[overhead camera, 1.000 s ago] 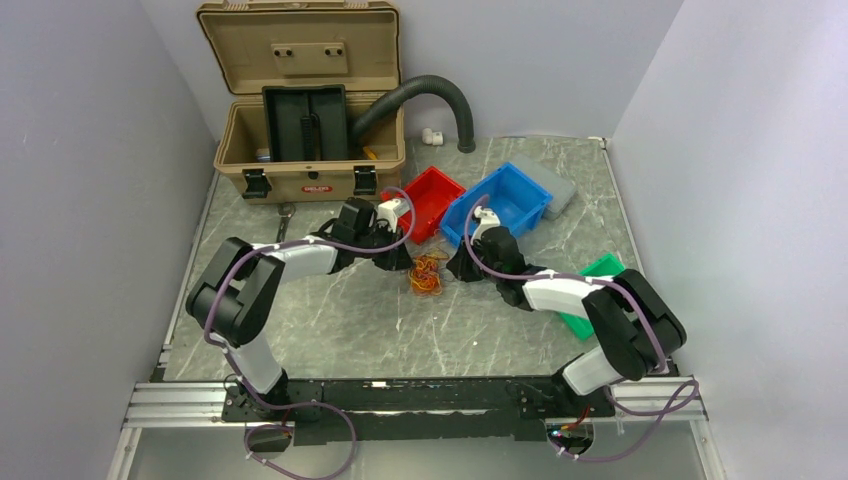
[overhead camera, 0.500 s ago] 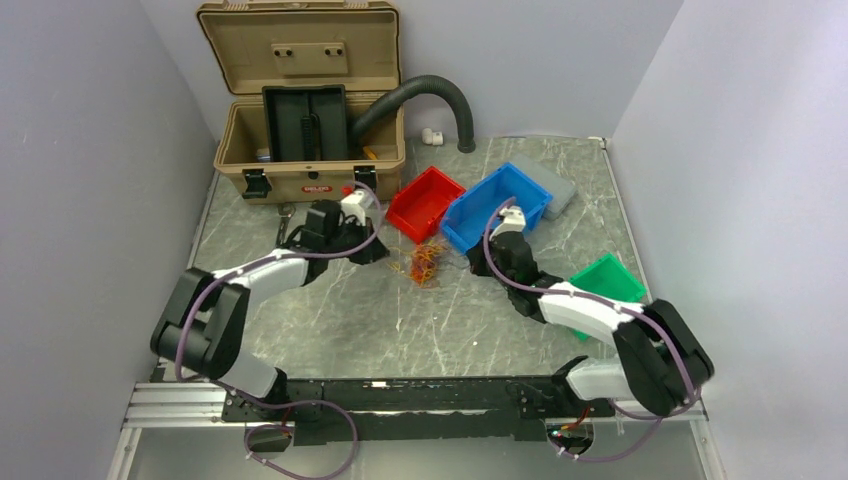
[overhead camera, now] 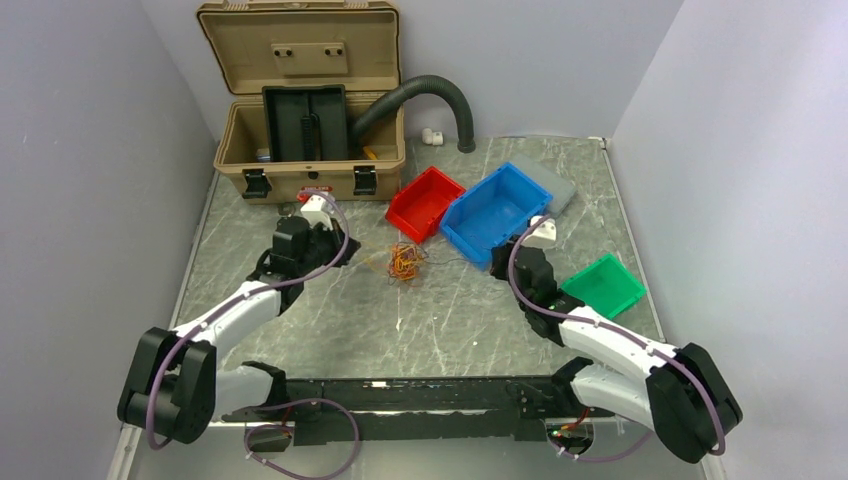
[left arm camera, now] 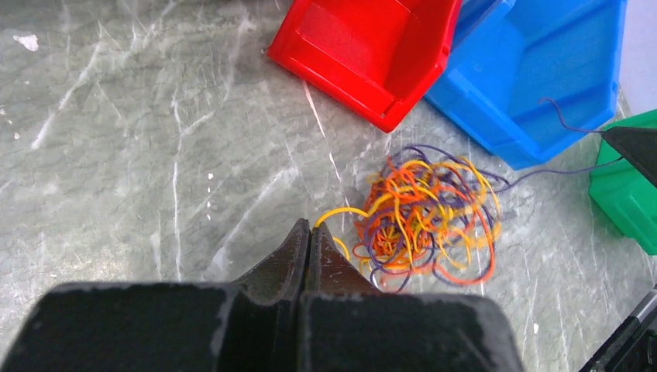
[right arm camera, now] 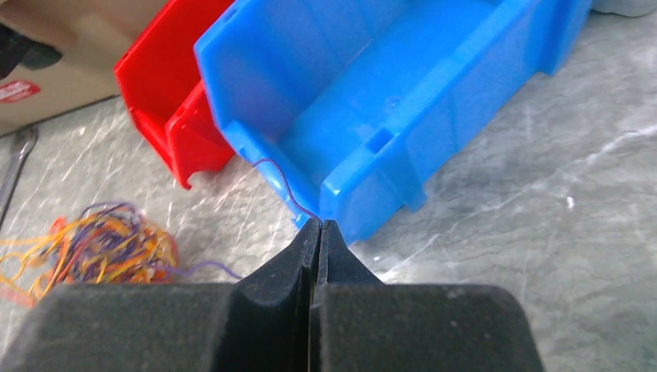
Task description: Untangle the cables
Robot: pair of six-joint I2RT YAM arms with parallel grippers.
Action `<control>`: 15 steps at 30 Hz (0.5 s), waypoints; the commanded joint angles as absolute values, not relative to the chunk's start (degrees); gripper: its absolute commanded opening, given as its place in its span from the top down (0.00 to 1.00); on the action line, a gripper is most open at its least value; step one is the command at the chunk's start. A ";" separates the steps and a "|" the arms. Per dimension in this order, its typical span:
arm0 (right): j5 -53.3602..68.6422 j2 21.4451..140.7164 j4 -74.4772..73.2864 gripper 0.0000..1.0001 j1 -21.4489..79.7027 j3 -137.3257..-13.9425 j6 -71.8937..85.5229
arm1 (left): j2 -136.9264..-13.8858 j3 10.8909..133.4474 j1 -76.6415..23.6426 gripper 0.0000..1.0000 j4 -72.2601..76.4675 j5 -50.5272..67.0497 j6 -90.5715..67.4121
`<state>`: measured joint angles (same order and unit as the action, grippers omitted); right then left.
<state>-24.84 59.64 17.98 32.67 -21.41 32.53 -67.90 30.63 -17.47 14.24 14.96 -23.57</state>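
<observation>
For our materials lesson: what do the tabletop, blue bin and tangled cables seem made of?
Tabletop: grey stone or stone-look laminate, white veins, slight sheen. Blue bin: moulded plastic, glossy, uniform colour. Cables: thin wires, probably plastic-insulated, bright colours, limp curls.

Left fingers (left arm camera: 297,249), right fingers (right arm camera: 304,249) farther out from cables (left arm camera: 422,213).

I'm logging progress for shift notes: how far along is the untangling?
Early. Done: no wire lies free of the cables yet. In hand: the left tool pinches a yellow strand, the right tool a purple strand, both leading out of the clump. Left: nearly the whole tangle.
</observation>
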 commanded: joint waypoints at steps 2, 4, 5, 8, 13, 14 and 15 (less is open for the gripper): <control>-9.96 61.71 29.10 0.86 32.66 -20.43 26.13 | -69.99 32.70 -17.21 0.95 18.78 20.65 -22.20; -3.20 64.24 32.53 0.60 32.66 -20.50 25.03 | -71.46 33.19 -17.29 0.69 20.02 24.42 -21.36; -0.87 65.48 34.98 0.51 32.82 -20.49 24.69 | -72.04 33.26 -17.51 0.54 20.52 25.07 -21.20; 5.55 68.94 38.18 0.40 33.25 -21.09 24.16 | -74.25 34.56 -18.11 0.29 20.03 27.66 -19.79; 9.31 73.45 37.60 0.39 34.43 -24.13 24.16 | -81.07 40.85 -21.68 0.25 11.37 25.99 -17.19; 9.60 73.94 37.41 0.39 34.52 -24.49 24.22 | -82.50 42.32 -22.32 0.25 9.30 24.43 -16.96; 9.92 74.26 37.16 0.39 34.55 -24.76 24.25 | -84.20 43.90 -22.68 0.26 7.26 23.50 -16.82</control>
